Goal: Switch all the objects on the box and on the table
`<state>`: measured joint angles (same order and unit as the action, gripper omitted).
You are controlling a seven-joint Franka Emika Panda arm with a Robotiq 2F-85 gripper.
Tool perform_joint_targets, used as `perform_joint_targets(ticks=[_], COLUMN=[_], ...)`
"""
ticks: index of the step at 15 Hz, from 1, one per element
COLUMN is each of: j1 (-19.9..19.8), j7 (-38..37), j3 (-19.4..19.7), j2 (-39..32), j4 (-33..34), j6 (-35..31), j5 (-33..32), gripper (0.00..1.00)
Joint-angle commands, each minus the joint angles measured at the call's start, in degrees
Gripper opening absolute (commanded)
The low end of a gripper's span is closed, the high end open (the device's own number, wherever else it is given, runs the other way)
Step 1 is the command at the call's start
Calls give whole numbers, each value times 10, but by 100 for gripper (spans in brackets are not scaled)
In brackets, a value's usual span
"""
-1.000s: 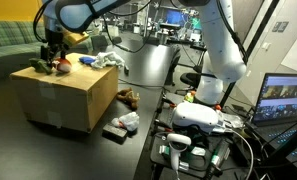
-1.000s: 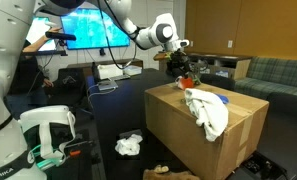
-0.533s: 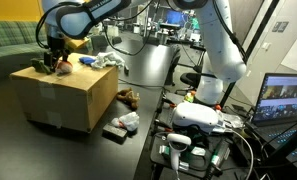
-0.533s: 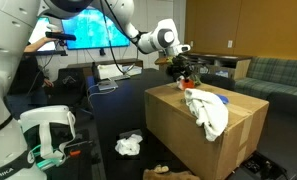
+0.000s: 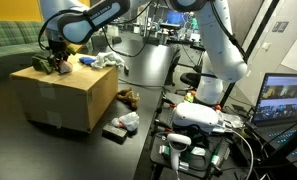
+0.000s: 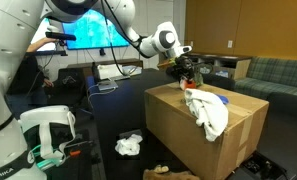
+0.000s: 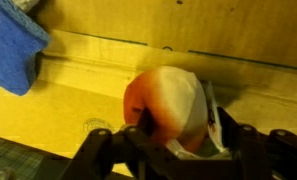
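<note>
My gripper (image 7: 173,135) is closing on a round orange-and-white soft toy (image 7: 166,105) on top of the cardboard box (image 7: 118,60). In both exterior views the gripper (image 5: 54,62) (image 6: 187,72) is at the far end of the box (image 5: 68,95) (image 6: 188,135). A white cloth (image 6: 206,108) lies on the box and hangs over its side. A blue sponge (image 7: 10,50) (image 5: 88,60) lies on the box top beside it.
On the table by the box lie a crumpled white item (image 5: 128,121) (image 6: 129,145), a flat dark object (image 5: 114,132) and a brown object (image 5: 129,98). A green sofa (image 5: 10,45) stands behind the box. Desks with monitors stand nearby.
The gripper has come down a little and begun closing on the toy. Nothing else has moved.
</note>
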<state>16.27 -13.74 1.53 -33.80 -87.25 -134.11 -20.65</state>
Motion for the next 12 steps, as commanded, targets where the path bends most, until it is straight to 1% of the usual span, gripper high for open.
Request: perform_joint_targets(ticks=[1,4,6,8,10,12], j1=[13,15,13,4,-5,-14], j7=[-23,-26,-17,4,25,44], j3=[18,18,13,0,-11,-21], j2=[-14,-5,10,31,62,104], j4=[18,10,-3,-19,-46,-82], j6=[-2,3,7,14,21,26], j5=[-28,-31,-24,-8,7,20], gripper=[36,13,8,10,10,11])
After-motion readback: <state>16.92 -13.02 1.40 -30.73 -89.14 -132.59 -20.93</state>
